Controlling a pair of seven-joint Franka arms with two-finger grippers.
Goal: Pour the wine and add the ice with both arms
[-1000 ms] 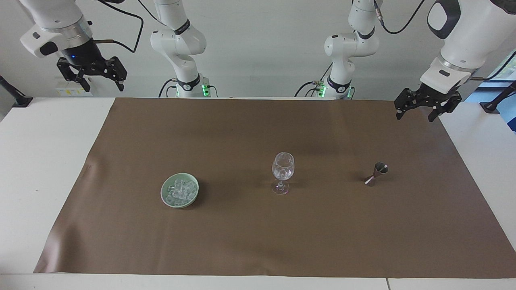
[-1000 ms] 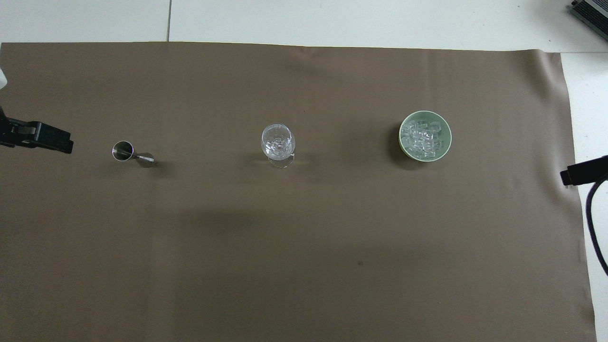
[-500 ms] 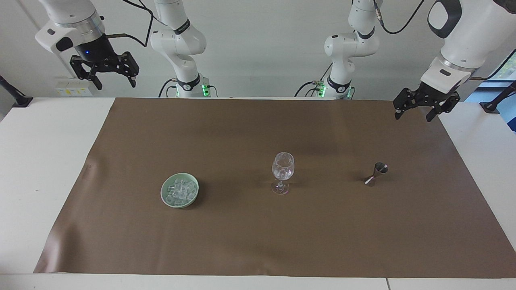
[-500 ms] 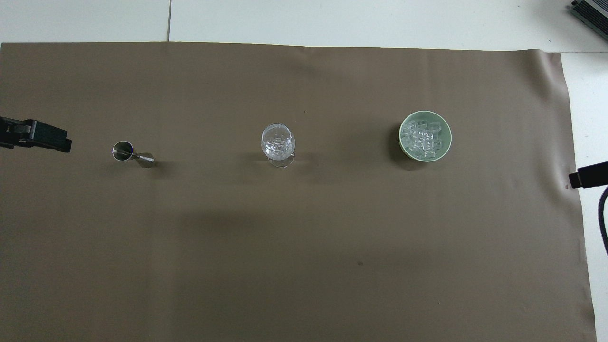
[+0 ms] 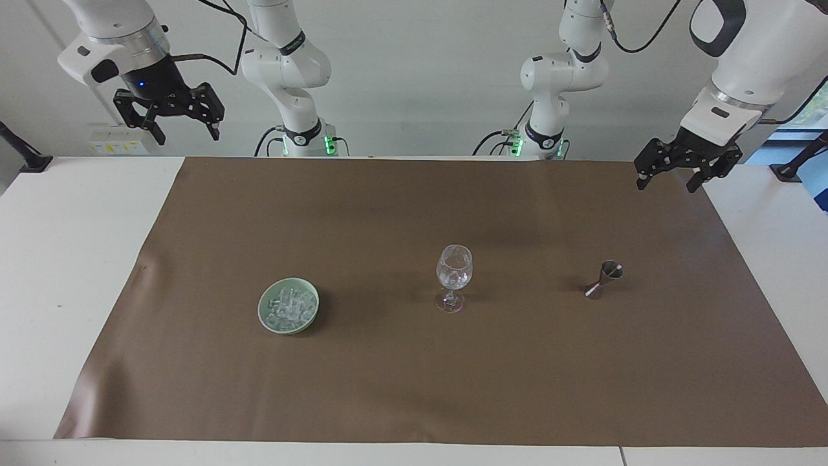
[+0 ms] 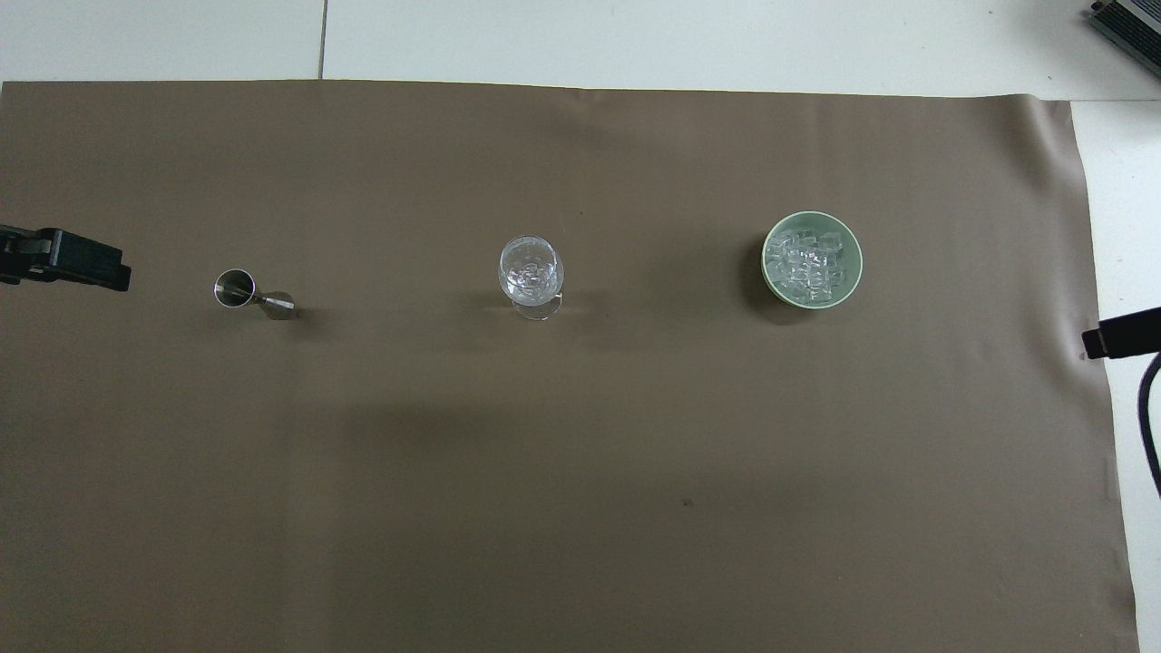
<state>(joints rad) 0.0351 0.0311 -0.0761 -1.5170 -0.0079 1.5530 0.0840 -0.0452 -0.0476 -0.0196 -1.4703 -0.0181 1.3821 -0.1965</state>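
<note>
From the facing view, the wine glass (image 5: 454,277) stands mid-cloth; the ice (image 5: 290,307) lies in a pale green bowl (image 5: 265,317) toward the right arm's end, a metal jigger (image 5: 606,279) toward the left arm's. The right tool (image 5: 184,122) and left tool (image 5: 667,176) hang raised, fingers spread, empty.

From overhead, the ice (image 6: 810,264) fills the bowl (image 6: 776,286) beside the glass (image 6: 531,272); the jigger (image 6: 243,293) stands on the brown cloth (image 6: 580,472).

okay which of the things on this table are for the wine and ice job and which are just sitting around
For the job: ice in the green bowl; wine glass; metal jigger; left gripper and right gripper, both open and raised.

Just there: brown mat.
</note>
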